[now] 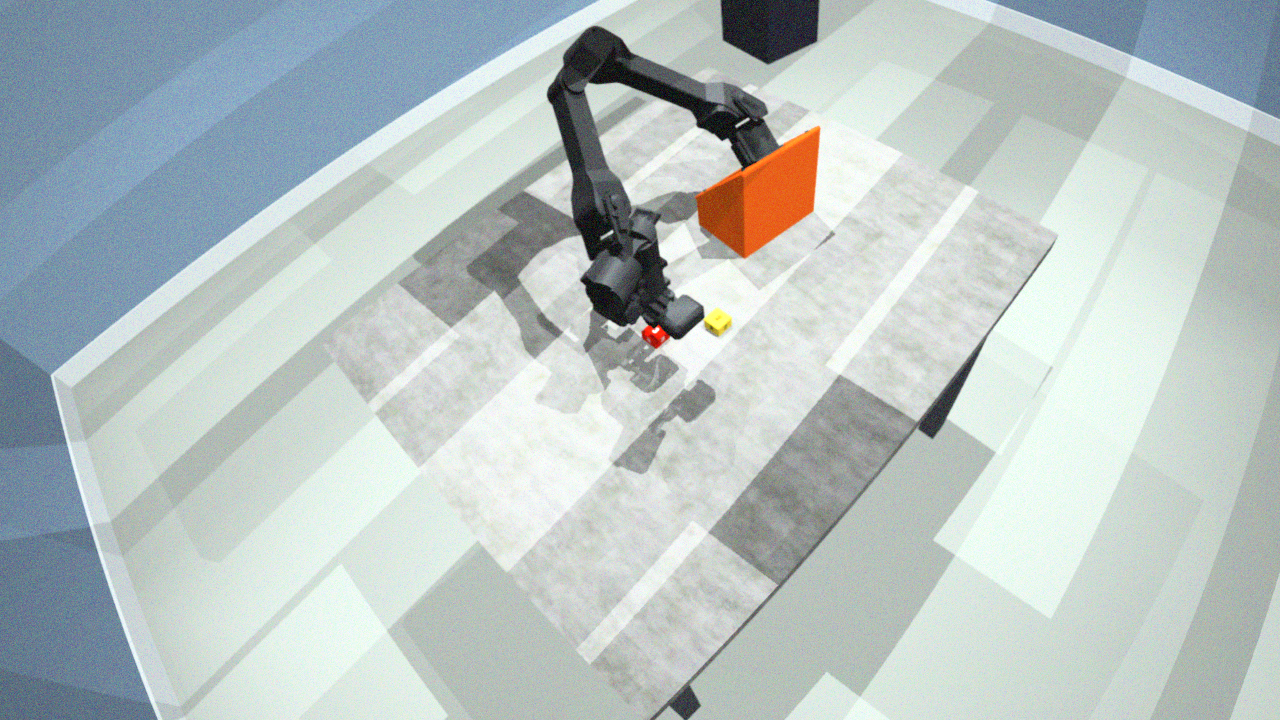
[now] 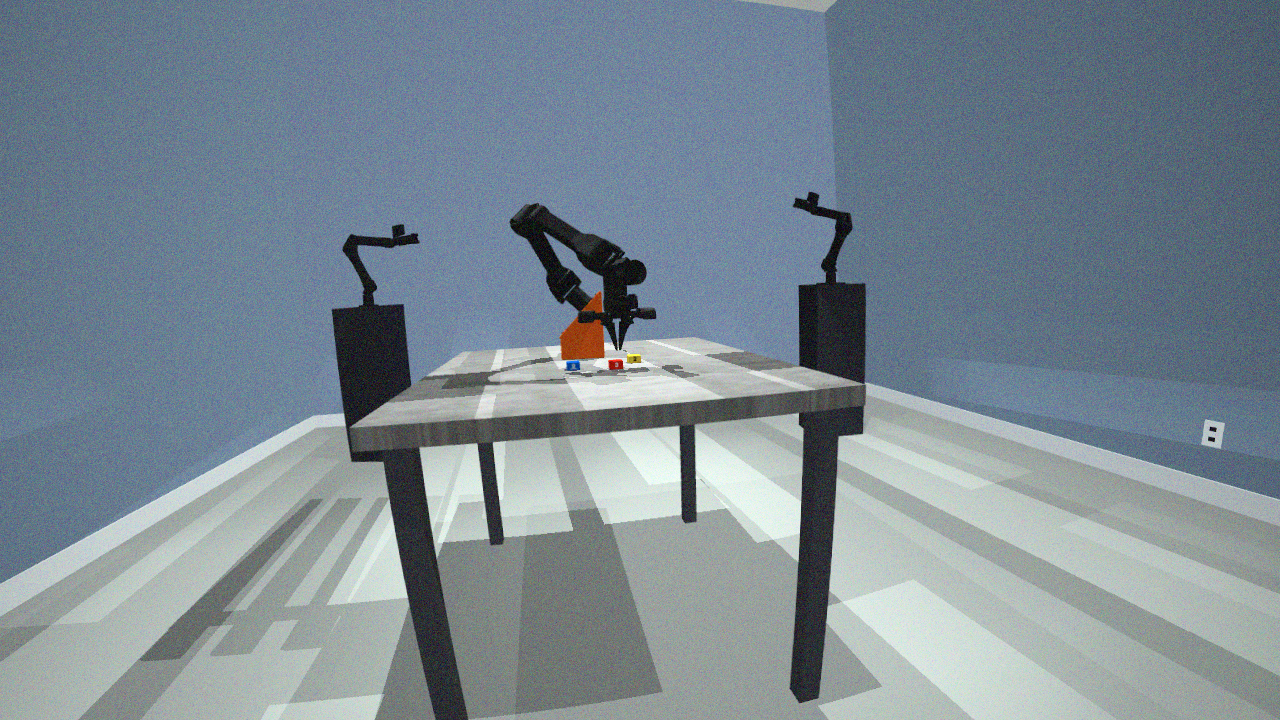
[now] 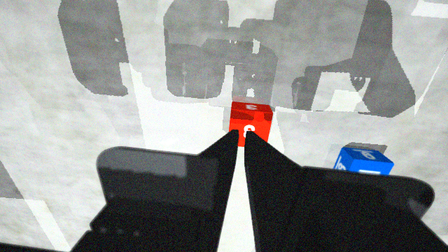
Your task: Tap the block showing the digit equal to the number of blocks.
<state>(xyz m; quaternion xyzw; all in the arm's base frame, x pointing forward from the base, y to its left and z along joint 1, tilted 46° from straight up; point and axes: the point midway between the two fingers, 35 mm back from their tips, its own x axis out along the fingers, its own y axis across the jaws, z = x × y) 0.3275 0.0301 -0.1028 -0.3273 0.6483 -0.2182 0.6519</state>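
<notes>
My gripper [image 2: 618, 348] [image 3: 241, 136] is shut, its tips nearly together with nothing between them. In the exterior view the tips hang a little above the red block [image 1: 655, 335] [image 2: 615, 364] [image 3: 259, 126]. The red block shows a 3 and sits on the table; the tips overlap its near part in the wrist view. The blue block [image 2: 572, 366] [image 3: 371, 162] lies to the right in the wrist view, partly behind a finger, with a barred digit, 6 or 9. The yellow block [image 1: 717, 321] [image 2: 633, 359] stands beyond the red one; its digit is too small to read. The top view hides the blue block.
An orange wedge-shaped panel [image 1: 778, 192] [image 2: 582, 344] stands on the table [image 1: 501, 483] [image 2: 626, 394] by the arm's base. Two small black arms stand on dark pedestals [image 2: 368, 358] [image 2: 830, 326] beside the table.
</notes>
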